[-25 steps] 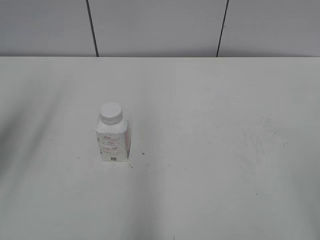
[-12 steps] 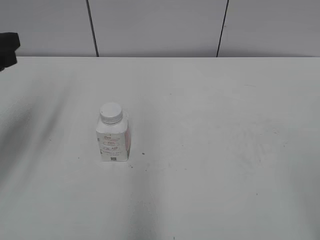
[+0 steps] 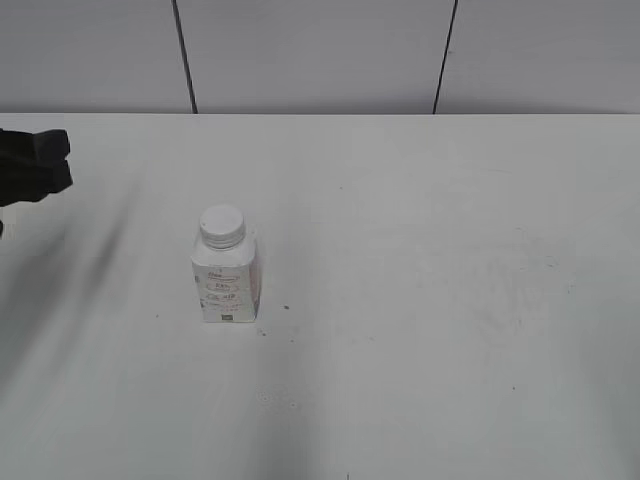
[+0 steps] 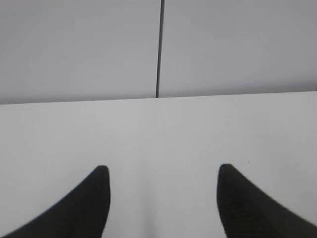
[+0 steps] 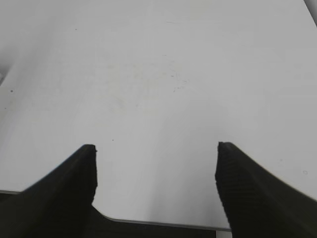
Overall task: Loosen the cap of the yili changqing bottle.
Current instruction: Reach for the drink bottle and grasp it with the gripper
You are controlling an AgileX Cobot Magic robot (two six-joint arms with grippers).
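Bottle (image 3: 227,278) stands upright on the bench (image 3: 420,300), left of center in the exterior view, w/ the cap (image 3: 222,225) seated on its neck. Left tool (image 3: 40,165) shows only as a dark shape at the left edge of that view, upper left of the bottle and well apart from it, not touching. In the left wrist view the left tool (image 4: 161,171) is spread wide, two dark fingers (image 4: 94,198) at the bottom of the frame w/ bare bench between them; no bottle in that view. Right tool (image 5: 156,146) in the right wrist view is also spread wide, nothing between its fingers (image 5: 237,178), bench edge visible low in frame; it doesn't show in the exterior view.

Count: 1 bottle, 1 cap, 2 tools.

Around: grey wall panels (image 3: 310,55) w/ two dark seams behind the bench; a few small dark specks on the bench right of the bottle. Nothing sits between left tool and bottle.
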